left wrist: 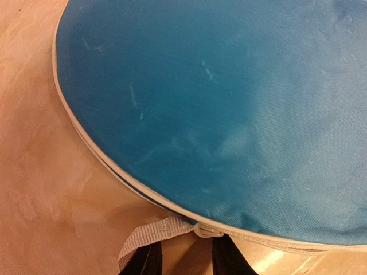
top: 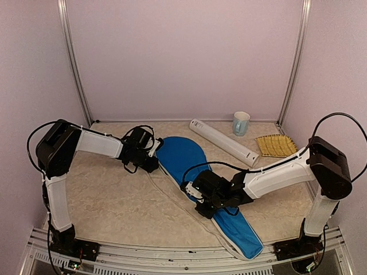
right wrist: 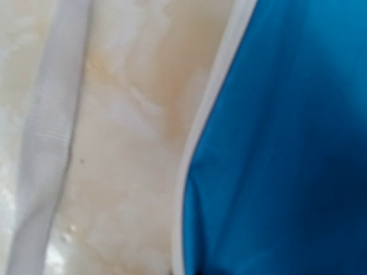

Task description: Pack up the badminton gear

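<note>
Blue racket-shaped fabric cover (top: 180, 157) lying across the counter (top: 114, 195) from 12 to 5 o'clock: left gripper (left wrist: 186, 247), narrowly parted at the small white zip pull (left wrist: 209, 231) (hold uncertain), could slip off it; closed right gripper (top: 202, 207) sits on the neck.

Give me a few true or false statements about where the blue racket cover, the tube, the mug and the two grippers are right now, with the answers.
1. The blue cover lies diagonally on the table. True.
2. The mug stands on the cover. False: it stands at the back, off the cover, near the far end of the white tube.
3. The tube lies between the cover and the yellow woven tray. True.
4. The left gripper is at the cover's narrow end. False: it is at the edge of the rounded head; the right gripper is at the narrower part.
</note>
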Robot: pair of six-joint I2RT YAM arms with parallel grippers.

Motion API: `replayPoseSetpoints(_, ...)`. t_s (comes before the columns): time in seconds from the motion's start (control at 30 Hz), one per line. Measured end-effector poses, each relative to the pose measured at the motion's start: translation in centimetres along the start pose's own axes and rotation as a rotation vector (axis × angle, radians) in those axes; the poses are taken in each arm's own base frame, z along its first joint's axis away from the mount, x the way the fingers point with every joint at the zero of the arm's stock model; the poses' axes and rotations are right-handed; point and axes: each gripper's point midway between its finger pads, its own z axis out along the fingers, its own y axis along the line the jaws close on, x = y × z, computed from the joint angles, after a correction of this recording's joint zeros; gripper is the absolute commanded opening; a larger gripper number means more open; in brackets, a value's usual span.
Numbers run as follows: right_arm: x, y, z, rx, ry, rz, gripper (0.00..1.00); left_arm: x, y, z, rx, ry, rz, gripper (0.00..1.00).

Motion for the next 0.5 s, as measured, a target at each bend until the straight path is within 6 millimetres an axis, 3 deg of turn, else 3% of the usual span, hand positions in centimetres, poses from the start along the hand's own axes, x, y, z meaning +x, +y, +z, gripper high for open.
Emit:
replayPoseSetpoints(0.17, 0.2, -0.4, -0.2, 0.007, -0.004, 0.007, 0.0, -0.8, -0.7, 0.5, 0.027, -0.001, 0.045, 0.1)
replayPoseSetpoints(0.33, 0.3, -0.5, -0.3, 0.007, -0.01, 0.01, 0.0, -0.9, -1.3, 0.5, 0.059, -0.004, 0.075, 0.01)
replayPoseSetpoints(0.5, 0.4, -0.5, -0.3, 0.007, -0.01, 0.01, 0.0, -0.9, -1.5, 0.5, 0.073, -0.006, 0.092, 0.0)
